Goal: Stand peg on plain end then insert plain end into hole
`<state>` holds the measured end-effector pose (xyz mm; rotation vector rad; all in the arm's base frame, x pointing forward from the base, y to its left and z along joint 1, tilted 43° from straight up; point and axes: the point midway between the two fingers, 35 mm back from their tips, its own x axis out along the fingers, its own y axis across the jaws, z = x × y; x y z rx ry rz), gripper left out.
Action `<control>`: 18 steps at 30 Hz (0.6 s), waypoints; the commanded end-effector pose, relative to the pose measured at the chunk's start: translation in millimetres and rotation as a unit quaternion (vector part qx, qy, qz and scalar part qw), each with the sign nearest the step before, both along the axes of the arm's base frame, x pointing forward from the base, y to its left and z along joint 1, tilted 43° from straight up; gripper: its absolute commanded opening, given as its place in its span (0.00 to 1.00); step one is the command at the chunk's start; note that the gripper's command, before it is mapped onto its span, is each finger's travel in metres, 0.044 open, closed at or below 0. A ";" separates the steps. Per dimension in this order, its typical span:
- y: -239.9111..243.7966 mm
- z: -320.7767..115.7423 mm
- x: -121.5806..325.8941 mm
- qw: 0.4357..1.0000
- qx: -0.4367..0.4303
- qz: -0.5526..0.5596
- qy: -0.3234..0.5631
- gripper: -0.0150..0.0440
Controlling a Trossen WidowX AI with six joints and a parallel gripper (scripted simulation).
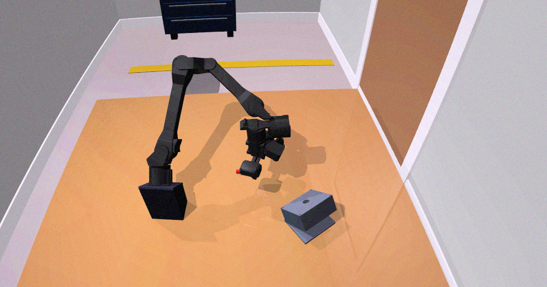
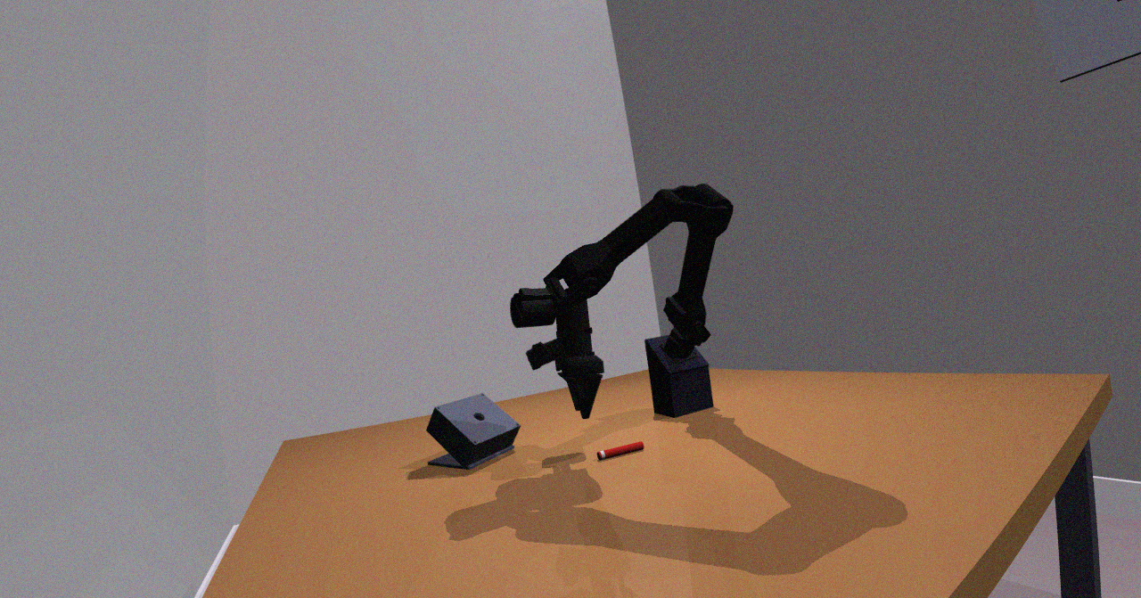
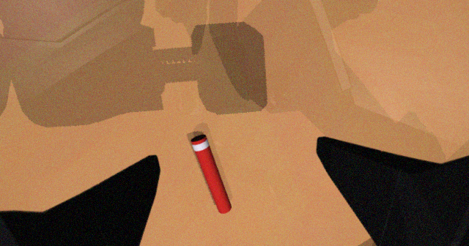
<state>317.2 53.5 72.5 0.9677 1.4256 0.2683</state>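
The red peg point(image 1: 237, 171) point(image 2: 622, 450) point(image 3: 212, 176) lies on its side on the table. Its white band is at the end toward the sloped panel. In the top view the gripper hides all but its plain end. My gripper point(image 2: 586, 415) point(image 3: 239, 154) is open and empty above the table, pointing down. In the wrist view the peg shows between the two fingers, nearer the left one, below them and slightly slanted. The grey-blue sloped panel point(image 1: 319, 199) point(image 2: 458, 414) has one hole point(image 1: 306, 201) point(image 2: 479, 415) in its tilted face, and that hole is empty.
The panel's foot plate point(image 1: 311, 233) rests on the wooden table point(image 1: 114, 254) point(image 2: 917, 435). The arm's dark base block point(image 1: 164, 202) point(image 2: 684, 387) stands on the side of the peg away from the panel. The arm's shadow falls across the table.
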 end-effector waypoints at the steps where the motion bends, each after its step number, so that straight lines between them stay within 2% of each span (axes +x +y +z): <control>1: 14.5 19.5 -5.6 0.998 -0.018 0.053 -0.032 1.00; 5: 25.1 31.2 -11.3 0.994 -0.027 0.090 -0.050 1.00; 18: 33.8 20.9 -8.0 0.994 -0.028 0.090 -0.050 1.00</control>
